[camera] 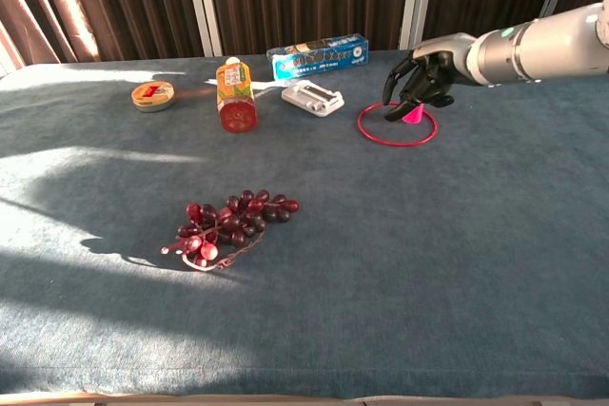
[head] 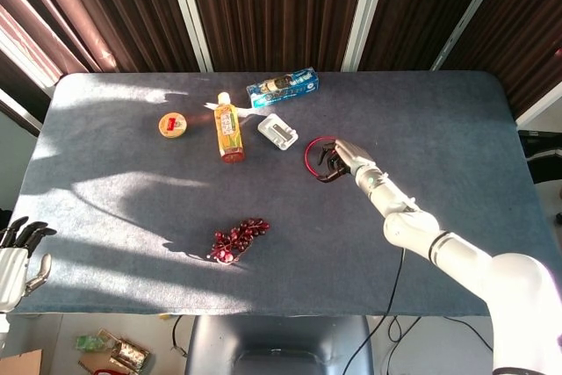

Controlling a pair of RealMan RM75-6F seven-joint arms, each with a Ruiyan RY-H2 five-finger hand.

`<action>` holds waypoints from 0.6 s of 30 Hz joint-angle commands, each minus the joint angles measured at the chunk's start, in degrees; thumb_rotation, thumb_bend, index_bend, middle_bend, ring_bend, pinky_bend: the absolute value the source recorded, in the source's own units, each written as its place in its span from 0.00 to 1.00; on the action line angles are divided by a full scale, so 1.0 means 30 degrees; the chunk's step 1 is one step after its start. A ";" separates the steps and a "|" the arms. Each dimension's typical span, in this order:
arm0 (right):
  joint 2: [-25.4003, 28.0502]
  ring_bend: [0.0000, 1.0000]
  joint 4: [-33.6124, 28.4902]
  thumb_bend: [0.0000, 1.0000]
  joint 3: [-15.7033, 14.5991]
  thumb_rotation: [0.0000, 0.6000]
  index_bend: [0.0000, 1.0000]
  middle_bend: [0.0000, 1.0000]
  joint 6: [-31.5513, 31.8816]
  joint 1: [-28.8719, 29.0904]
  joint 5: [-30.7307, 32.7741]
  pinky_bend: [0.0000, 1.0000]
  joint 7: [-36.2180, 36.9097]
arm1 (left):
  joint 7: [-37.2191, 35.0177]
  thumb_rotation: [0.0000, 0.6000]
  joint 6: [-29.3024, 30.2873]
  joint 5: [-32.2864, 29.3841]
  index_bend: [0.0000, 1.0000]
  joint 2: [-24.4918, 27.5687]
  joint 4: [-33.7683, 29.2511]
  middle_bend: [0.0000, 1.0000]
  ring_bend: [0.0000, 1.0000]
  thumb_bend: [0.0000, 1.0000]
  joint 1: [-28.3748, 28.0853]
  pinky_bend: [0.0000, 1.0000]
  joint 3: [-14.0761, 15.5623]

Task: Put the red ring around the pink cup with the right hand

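Observation:
The red ring [camera: 397, 145] lies flat on the blue tablecloth, encircling the small pink cup [camera: 412, 116], which stands inside its far right part. My right hand [camera: 428, 73] hovers just above the cup and the ring's far edge, fingers loosely curled downward and apart, holding nothing. In the head view the ring [head: 306, 158] shows left of the right hand [head: 347, 158], and the hand hides the cup. My left hand [head: 18, 256] hangs off the table's near left corner, fingers spread and empty.
Left of the ring are a white case [camera: 313, 97], an orange bottle lying down [camera: 234, 92], a blue toothpaste box [camera: 319, 54] and a round tin [camera: 152, 94]. A bunch of dark red grapes [camera: 228, 225] lies nearer the front.

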 commanded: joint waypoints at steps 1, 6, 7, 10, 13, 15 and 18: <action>0.3635 1.00 -0.8055 0.28 -0.1893 1.00 0.61 0.90 0.9424 -0.2794 -0.1463 1.00 -0.5830 | 0.0009 1.00 -0.0003 0.0104 0.32 -0.0003 0.0044 0.24 0.12 0.52 -0.0016 0.23 0.0067; 0.5941 0.98 -1.3695 0.28 -0.3884 1.00 0.60 0.88 1.6057 -0.5784 -0.4145 1.00 -0.9677 | -0.0022 1.00 0.0226 0.0286 0.32 -0.0086 0.0086 0.24 0.12 0.52 -0.0005 0.23 0.0045; 0.6211 0.97 -1.4307 0.28 -0.4303 1.00 0.60 0.87 1.7086 -0.6399 -0.4984 1.00 -0.9902 | -0.0057 1.00 0.0246 0.0327 0.32 -0.0095 0.0113 0.24 0.12 0.52 -0.0012 0.23 0.0048; 0.6769 0.92 -1.5290 0.27 -0.5721 1.00 0.59 0.83 2.0297 -0.8496 -0.8034 0.97 -0.9987 | -0.0033 1.00 0.0269 0.0277 0.32 -0.0150 0.0167 0.24 0.12 0.52 -0.0009 0.24 0.0018; 0.6843 0.87 -1.5128 0.27 -0.6917 1.00 0.59 0.79 2.2983 -1.0448 -1.0462 0.92 -1.0006 | -0.0036 1.00 0.0242 0.0231 0.32 -0.0143 0.0142 0.24 0.13 0.52 -0.0002 0.24 0.0025; 0.6834 0.80 -1.4867 0.27 -0.7569 1.00 0.57 0.73 2.4187 -1.1660 -1.1391 0.86 -0.9796 | -0.0054 1.00 0.0304 0.0219 0.32 -0.0145 0.0154 0.24 0.12 0.52 0.0012 0.24 -0.0005; 0.7063 0.67 -1.4700 0.25 -0.8368 1.00 0.52 0.62 2.4588 -1.2942 -1.1769 0.74 -0.9432 | -0.0035 1.00 0.0348 0.0160 0.31 -0.0183 0.0190 0.24 0.12 0.52 0.0023 0.24 -0.0050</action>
